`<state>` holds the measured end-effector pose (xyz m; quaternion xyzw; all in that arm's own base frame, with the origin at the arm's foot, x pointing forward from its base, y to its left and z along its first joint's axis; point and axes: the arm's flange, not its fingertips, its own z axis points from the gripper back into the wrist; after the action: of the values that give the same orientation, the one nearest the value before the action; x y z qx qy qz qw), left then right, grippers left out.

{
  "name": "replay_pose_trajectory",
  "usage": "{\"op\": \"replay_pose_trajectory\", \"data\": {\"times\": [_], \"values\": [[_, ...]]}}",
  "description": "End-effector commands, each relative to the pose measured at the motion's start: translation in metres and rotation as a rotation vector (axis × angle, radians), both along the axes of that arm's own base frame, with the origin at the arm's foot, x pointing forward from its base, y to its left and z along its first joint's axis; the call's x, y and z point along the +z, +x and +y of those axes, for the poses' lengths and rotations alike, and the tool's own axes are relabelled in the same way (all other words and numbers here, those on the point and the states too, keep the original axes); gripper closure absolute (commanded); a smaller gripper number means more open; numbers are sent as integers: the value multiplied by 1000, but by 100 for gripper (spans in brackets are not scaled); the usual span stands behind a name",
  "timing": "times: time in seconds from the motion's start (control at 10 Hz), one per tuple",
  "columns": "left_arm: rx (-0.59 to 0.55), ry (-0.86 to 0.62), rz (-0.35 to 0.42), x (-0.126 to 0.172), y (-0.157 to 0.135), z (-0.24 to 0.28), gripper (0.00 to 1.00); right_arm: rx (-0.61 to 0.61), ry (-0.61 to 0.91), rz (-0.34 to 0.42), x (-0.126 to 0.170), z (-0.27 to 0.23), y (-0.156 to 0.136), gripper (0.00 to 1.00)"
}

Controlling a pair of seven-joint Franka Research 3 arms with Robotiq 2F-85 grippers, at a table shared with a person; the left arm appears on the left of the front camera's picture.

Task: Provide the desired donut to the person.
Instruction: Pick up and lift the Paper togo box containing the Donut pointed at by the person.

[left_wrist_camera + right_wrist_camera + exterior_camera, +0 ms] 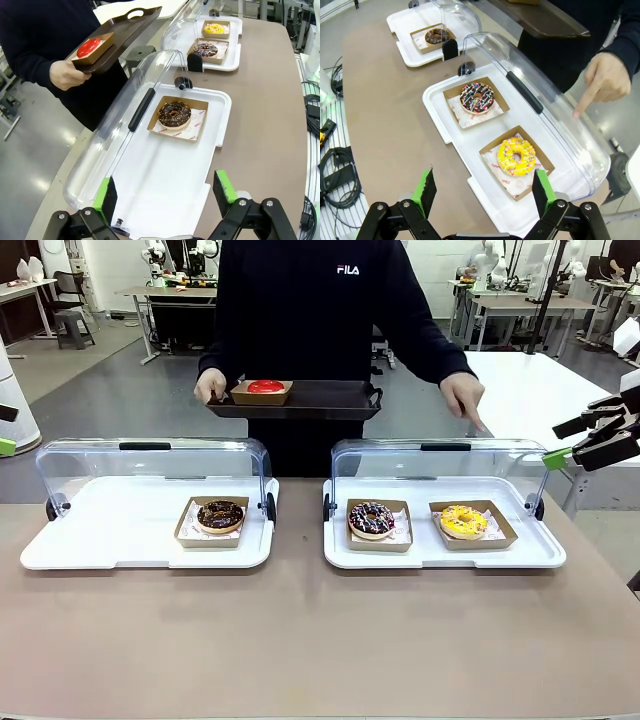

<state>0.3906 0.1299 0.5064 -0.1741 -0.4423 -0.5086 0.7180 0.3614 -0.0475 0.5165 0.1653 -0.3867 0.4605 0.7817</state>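
The right hand and the left hand both stand fully open and hold nothing. The person's hand points down at the right end of the right display case on the desk. The wanted item is therefore judged to be the yellow donut, which lies under the raised clear cover in an open cardboard tray, just right of the sprinkled chocolate donut. Treat it as light, soft and easily marred, with icing likely tacky: take hold by a side wall of the thin tray, which may flex, never by the donut itself.
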Motion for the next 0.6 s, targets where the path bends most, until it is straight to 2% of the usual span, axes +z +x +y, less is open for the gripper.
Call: {"op": "replay_pose_trajectory", "data": {"times": [0.0, 0.5], "values": [[6, -11, -16, -1, -1, -1, 0, 1, 21, -2, -2, 2, 2, 0], [6, -11, -16, -1, -1, -1, 0, 1, 21, -2, -2, 2, 2, 0]]}}
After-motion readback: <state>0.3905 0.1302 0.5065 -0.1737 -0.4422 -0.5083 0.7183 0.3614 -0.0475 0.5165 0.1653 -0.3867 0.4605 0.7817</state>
